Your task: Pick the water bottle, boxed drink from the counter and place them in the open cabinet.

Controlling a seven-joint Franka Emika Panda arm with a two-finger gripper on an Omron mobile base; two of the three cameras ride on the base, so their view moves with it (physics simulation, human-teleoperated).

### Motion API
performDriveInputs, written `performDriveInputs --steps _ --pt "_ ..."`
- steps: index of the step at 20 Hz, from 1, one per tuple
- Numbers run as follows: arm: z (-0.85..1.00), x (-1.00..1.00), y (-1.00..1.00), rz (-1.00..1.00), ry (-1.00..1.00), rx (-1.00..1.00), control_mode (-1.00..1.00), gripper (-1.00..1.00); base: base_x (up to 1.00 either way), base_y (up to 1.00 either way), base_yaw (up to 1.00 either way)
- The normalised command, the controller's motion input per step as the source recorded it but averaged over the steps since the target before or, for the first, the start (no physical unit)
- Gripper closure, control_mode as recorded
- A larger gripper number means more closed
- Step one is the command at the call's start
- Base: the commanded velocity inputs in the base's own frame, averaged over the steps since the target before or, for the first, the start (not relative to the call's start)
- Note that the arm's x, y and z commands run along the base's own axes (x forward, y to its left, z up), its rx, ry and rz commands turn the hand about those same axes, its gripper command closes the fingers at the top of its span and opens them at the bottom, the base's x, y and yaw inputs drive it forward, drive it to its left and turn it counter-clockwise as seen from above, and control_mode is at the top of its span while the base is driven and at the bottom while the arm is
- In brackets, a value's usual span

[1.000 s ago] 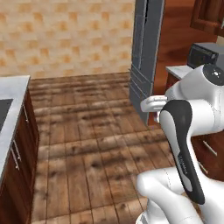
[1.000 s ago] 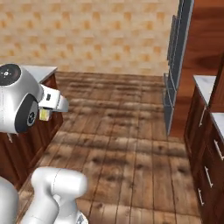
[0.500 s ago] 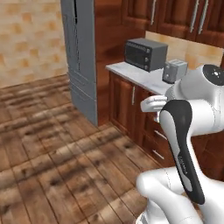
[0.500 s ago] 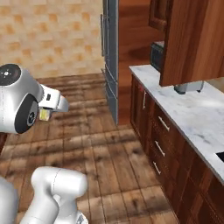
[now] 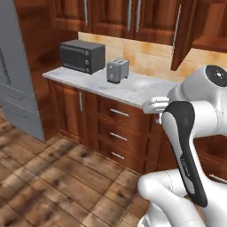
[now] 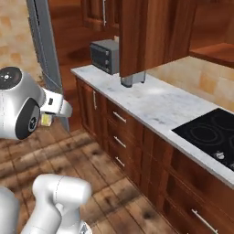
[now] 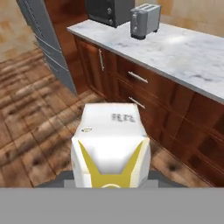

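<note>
We carry boxed drink [image 7: 111, 151] clenched in fingers, held high over wood floor [image 7: 39, 118] for transit; marble surface [image 7: 183, 52] with toaster [image 7: 144, 19] and microwave [image 7: 107, 11] ahead; open cabinet [image 6: 215, 50] likely our drop spot

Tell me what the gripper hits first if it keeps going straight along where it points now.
Judging by the hand view, the gripper, shut on the boxed drink, points down toward the wooden drawer fronts under the marble counter. Likely those first, perhaps the floor; depth is unclear.
</note>
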Motion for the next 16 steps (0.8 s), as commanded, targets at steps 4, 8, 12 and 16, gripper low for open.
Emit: performDriveInputs --steps 4,8,12,16 --pt "0.0 0.0 0.0 0.0 0.0 0.0 1.0 1.0 -0.06 0.0 -0.63" --pt "0.0 0.0 0.0 0.0 0.0 0.0 1.0 1.0 -0.16 -0.05 -0.72" --pt "0.0 0.0 0.0 0.0 0.0 0.0 1.0 1.0 -0.02 -0.01 -0.9" --pt "0.0 0.0 0.0 0.0 0.0 0.0 1.0 1.0 0.13 0.0 -0.92"
